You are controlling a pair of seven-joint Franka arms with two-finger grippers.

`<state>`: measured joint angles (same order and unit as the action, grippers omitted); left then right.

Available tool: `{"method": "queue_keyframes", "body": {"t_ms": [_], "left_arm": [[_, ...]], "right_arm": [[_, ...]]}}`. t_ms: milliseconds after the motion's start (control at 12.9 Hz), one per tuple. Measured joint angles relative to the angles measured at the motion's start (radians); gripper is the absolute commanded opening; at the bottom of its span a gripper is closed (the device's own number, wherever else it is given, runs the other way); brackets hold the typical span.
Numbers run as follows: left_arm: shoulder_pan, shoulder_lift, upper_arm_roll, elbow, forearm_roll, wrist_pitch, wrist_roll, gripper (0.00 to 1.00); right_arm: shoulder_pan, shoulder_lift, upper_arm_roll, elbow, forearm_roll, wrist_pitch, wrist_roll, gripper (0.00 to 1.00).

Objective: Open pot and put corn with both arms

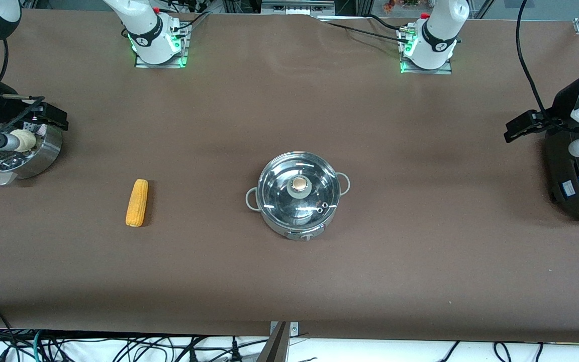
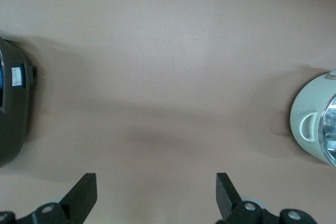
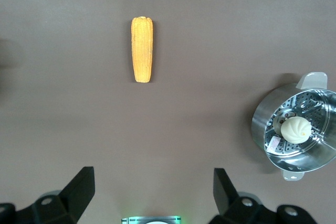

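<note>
The lidded pot (image 1: 298,195) is seen mid-desk, the corn (image 1: 137,203) lying apart toward the right arm's end. Both claws are held spread and empty: left claw (image 2: 156,195) above bare desk (image 1: 420,251), right claw (image 3: 154,190) likewise.

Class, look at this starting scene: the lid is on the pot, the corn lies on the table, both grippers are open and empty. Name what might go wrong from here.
1. The lid offers only a small round knob; the left gripper might slip off it.
2. The corn is slim and rounded; it may roll as the right gripper closes on it.
3. The pot stands loose, so an off-centre pull could shift it.
</note>
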<state>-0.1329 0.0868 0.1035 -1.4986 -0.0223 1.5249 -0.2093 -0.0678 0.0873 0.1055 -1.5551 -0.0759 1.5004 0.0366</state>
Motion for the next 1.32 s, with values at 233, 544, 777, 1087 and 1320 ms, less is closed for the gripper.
{"method": "queue_keyframes", "body": {"t_ms": [233, 544, 777, 1087, 1320], "left_arm": [[0.000, 0.000, 0.000, 0.000, 0.000, 0.000, 0.000, 1.00], [0.000, 0.000, 0.000, 0.000, 0.000, 0.000, 0.000, 1.00], [0.000, 0.000, 0.000, 0.000, 0.000, 0.000, 0.000, 1.00], [-0.001, 0.001, 0.000, 0.000, 0.000, 0.000, 0.001, 1.00], [-0.009, 0.010, -0.002, 0.000, 0.000, 0.000, 0.001, 1.00]], "right_arm": [[-0.001, 0.000, 0.000, 0.000, 0.000, 0.000, 0.000, 1.00], [-0.001, 0.000, 0.000, 0.000, 0.000, 0.000, 0.000, 1.00], [-0.002, 0.004, 0.000, 0.000, 0.000, 0.002, 0.000, 1.00], [-0.003, 0.014, 0.000, 0.022, 0.000, 0.015, 0.000, 1.00], [-0.003, 0.040, 0.000, 0.026, 0.000, 0.033, -0.003, 1.00]]}}
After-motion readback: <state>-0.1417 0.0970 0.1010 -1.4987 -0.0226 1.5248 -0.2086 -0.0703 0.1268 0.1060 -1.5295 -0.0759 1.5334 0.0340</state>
